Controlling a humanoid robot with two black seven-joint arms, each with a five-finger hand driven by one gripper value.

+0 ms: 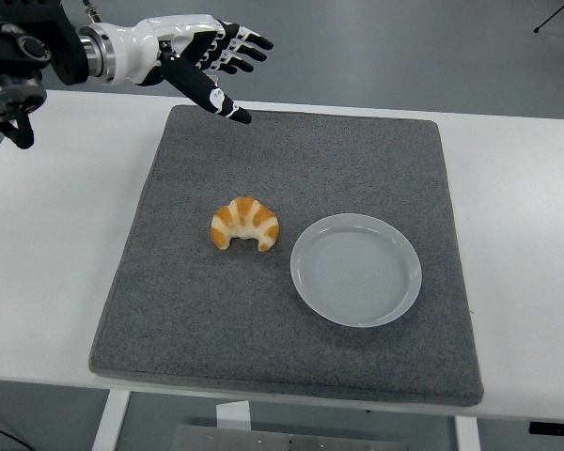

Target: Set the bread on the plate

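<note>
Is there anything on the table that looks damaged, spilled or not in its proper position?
Nothing stands out. The croissant lies whole on the grey mat, just left of the empty plate, which sits flat. The left hand hovers open over the mat's far left corner.

You see a matt grey mat (291, 310) of rough, felt-like cloth on the smooth white worktop (517, 216). The plate (356, 270) looks glossy, pale glazed ceramic. The croissant (245, 224) has a shiny browned crust. The left hand (202, 54) shows glossy black-and-white plastic.
</note>
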